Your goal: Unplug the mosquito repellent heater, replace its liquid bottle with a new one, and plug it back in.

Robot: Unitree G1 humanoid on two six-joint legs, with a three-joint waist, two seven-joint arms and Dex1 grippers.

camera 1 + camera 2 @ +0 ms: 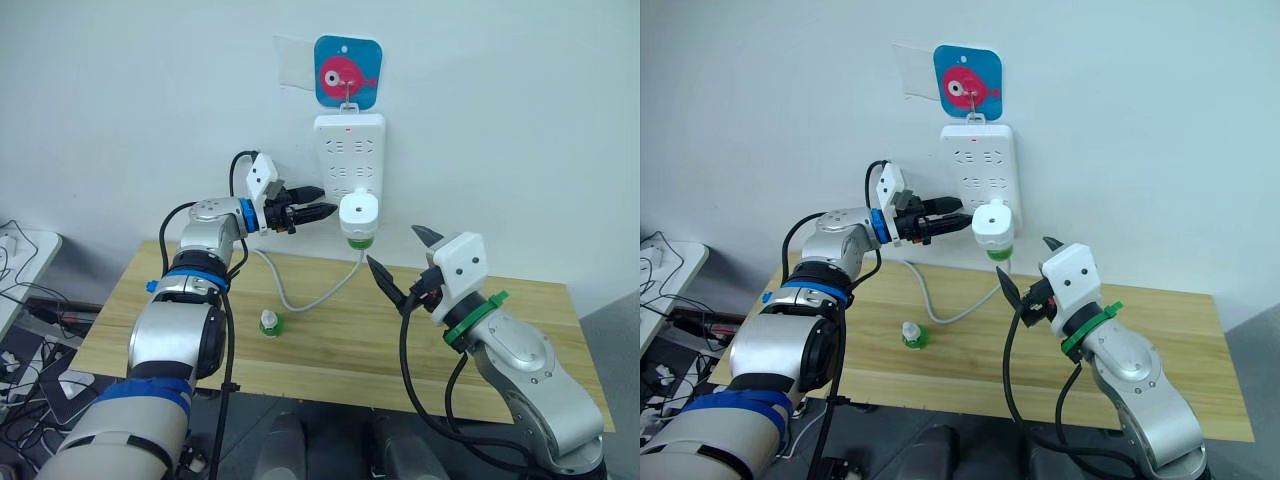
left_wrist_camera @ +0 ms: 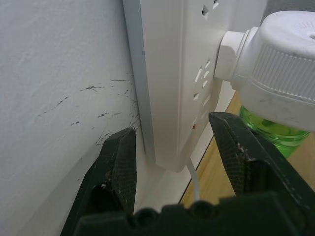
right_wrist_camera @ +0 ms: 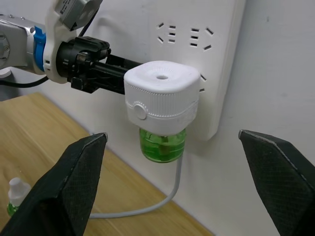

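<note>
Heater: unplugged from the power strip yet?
No. The heater sits plugged into the power strip, green bottle hanging beneath it.

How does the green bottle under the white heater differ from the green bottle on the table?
The bottle in the heater hangs from the heater, which is plugged into the power strip on the wall; the capped bottle stands alone on the table. The first has its top hidden inside the heater; the second shows a white cap. Both are small, round and green.
</note>
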